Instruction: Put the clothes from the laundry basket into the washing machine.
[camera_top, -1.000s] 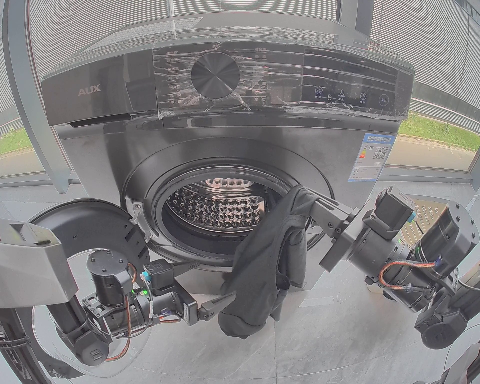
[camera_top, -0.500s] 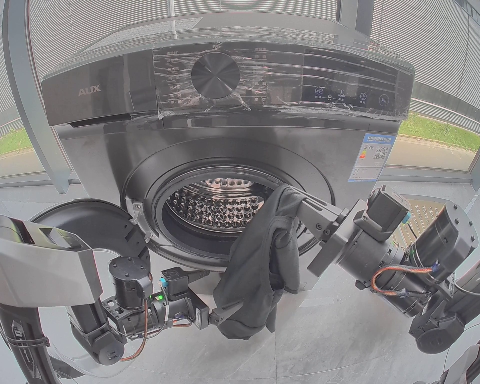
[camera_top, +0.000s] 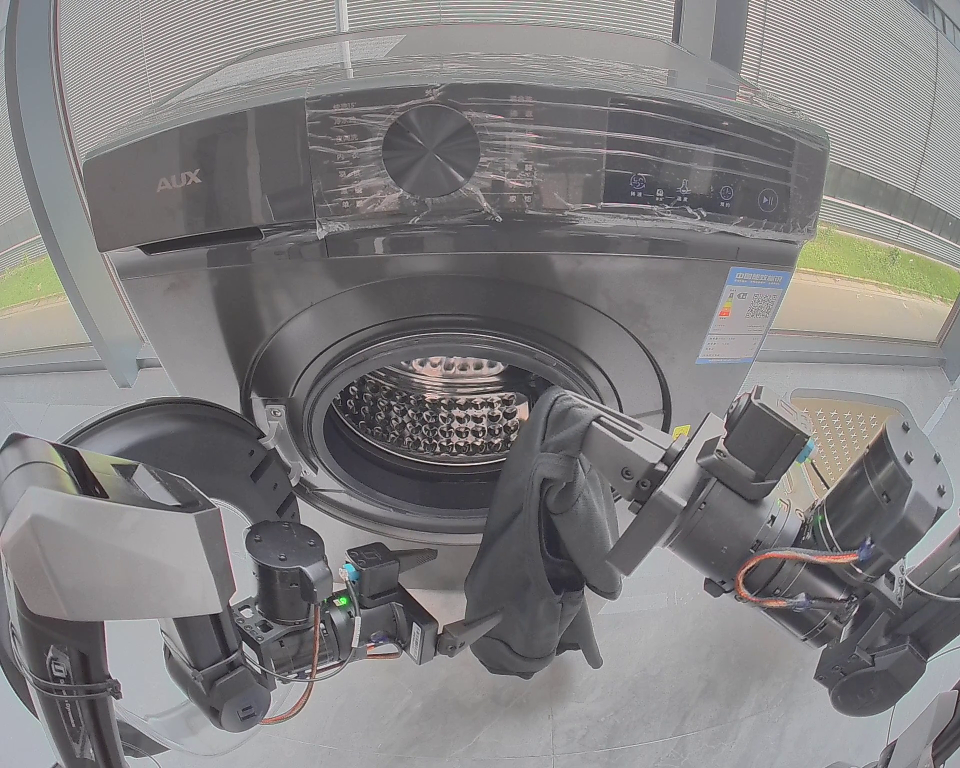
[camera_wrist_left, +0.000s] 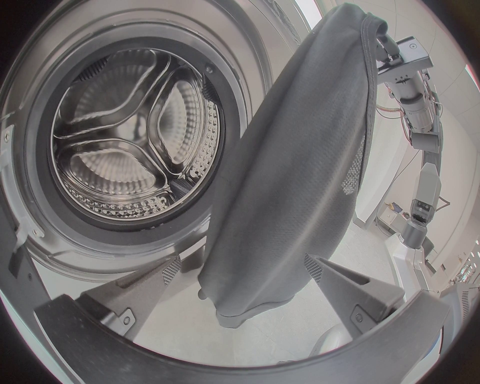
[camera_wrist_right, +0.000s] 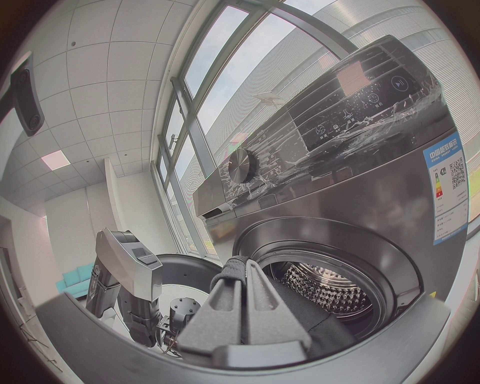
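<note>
The right gripper (camera_top: 572, 408) is clamped on the top edge of a dark grey garment (camera_top: 540, 540). The garment hangs just in front of the right side of the washing machine (camera_top: 250, 300)'s open drum (camera_top: 430, 410), its tail dangling below the rim toward the floor. The left gripper (camera_top: 466, 586) sits low by that tail, fingers spread wide and gripping nothing. To my eye, the trick is gathering the tail up first. The top should then go deep past the door seal (camera_top: 325, 465) before release, or the garment drapes over the lip.

Head camera high, wrist cameras close, all toward the washing machine (camera_top: 500, 290)
</note>
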